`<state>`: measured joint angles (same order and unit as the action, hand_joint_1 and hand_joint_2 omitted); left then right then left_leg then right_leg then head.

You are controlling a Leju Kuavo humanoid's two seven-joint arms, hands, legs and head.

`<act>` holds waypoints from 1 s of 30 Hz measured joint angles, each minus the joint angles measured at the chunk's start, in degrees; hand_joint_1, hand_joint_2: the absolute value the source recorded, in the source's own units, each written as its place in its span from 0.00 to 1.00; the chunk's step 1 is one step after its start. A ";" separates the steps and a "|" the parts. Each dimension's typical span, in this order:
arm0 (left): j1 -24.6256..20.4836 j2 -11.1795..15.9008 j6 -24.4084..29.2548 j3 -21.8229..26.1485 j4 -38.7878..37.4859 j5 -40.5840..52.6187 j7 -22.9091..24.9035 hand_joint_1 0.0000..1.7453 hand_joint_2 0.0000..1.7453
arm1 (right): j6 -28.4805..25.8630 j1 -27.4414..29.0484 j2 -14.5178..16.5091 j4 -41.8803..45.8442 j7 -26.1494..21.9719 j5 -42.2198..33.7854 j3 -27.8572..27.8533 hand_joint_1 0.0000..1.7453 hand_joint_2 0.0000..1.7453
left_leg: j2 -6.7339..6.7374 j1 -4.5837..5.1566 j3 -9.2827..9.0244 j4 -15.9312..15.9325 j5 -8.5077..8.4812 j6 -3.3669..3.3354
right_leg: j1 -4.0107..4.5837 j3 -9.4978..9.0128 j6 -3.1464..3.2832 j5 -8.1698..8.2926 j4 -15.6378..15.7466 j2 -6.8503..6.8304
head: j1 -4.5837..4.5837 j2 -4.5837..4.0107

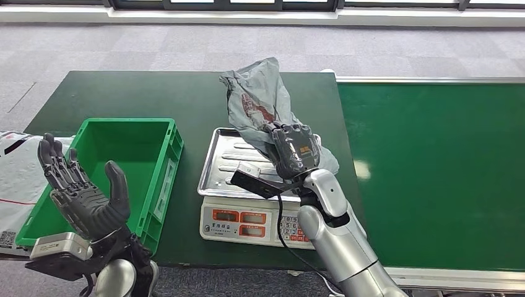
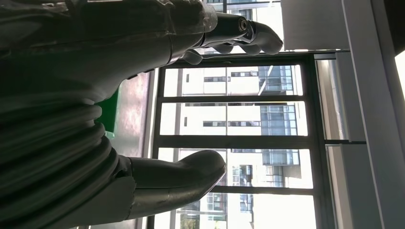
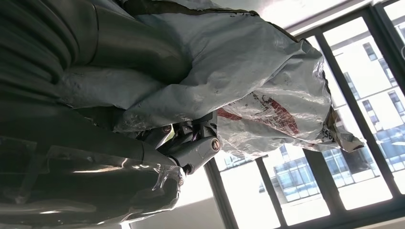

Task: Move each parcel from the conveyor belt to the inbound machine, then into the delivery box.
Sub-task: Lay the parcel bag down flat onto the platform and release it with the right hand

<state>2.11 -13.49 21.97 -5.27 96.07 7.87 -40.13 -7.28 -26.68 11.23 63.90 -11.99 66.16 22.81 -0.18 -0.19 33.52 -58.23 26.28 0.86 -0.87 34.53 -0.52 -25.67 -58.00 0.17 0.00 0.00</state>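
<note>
A grey plastic parcel [image 1: 257, 102] with red print is gripped by my right hand [image 1: 292, 151] and held up above the steel pan of the weighing scale [image 1: 226, 162]. In the right wrist view the crumpled parcel [image 3: 248, 90] is wrapped by the fingers [image 3: 193, 145]. My left hand [image 1: 83, 195] is raised, palm up and fingers spread, over the near left corner of the green delivery box [image 1: 158, 179], holding nothing. The left wrist view has that hand [image 2: 143, 143] against windows. The green conveyor belt [image 1: 433, 167] lies to the right.
The scale's keypad and displays [image 1: 247, 223] face me at the table's near edge. White parcels [image 1: 15, 173] lie left of the green box. The dark green table [image 1: 155, 93] stretches behind the box and scale. Grey carpet lies beyond.
</note>
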 joint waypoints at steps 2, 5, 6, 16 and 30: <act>-0.01 0.00 -0.07 -0.03 -0.01 0.00 -0.01 0.00 1.00 | -0.01 -0.01 0.00 -0.03 -0.01 0.01 0.01 1.00 1.00 | 0.00 0.00 0.00 0.00 0.00 0.00 | 0.00 0.00 0.00 0.00 0.00 0.00 | 0.00 0.00; -0.07 0.01 -0.28 -0.28 -0.01 0.05 0.01 0.00 1.00 | 0.05 -0.01 -0.01 -0.08 -0.13 -0.11 0.01 1.00 1.00 | 0.00 0.00 0.00 0.00 0.00 0.00 | 0.00 0.00 0.00 0.00 0.00 0.00 | 0.00 0.00; -0.10 0.02 -0.31 -0.37 -0.04 0.09 0.06 0.00 1.00 | 0.25 0.00 -0.02 -0.08 -0.33 -0.31 0.03 1.00 1.00 | 0.00 0.00 0.00 0.00 0.00 0.00 | 0.00 0.00 0.00 0.00 0.00 0.00 | 0.00 0.00; -0.61 0.02 -0.87 -0.50 -0.82 0.15 0.13 0.00 1.00 | 4.21 0.15 -0.85 -0.84 -6.28 -2.08 2.93 0.00 1.00 | 0.01 0.00 0.00 0.00 0.00 0.00 | 0.00 0.02 0.00 0.00 0.00 0.02 | 0.00 0.01; -0.67 0.02 -0.87 -0.50 -0.82 0.15 0.15 0.00 1.00 | 4.35 0.03 -1.28 -2.33 -7.00 -2.12 5.53 0.00 1.00 | 0.01 0.00 0.00 0.00 0.00 0.00 | 0.00 0.01 0.00 0.00 0.00 0.02 | 0.00 0.00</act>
<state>1.44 -13.46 21.09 -5.77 95.25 8.02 -39.98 -2.93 -26.65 9.94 61.57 -18.99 64.04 28.34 -0.17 -0.19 33.52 -58.23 26.28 0.86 -0.87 34.55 -0.52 -25.67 -58.00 0.18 0.00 0.00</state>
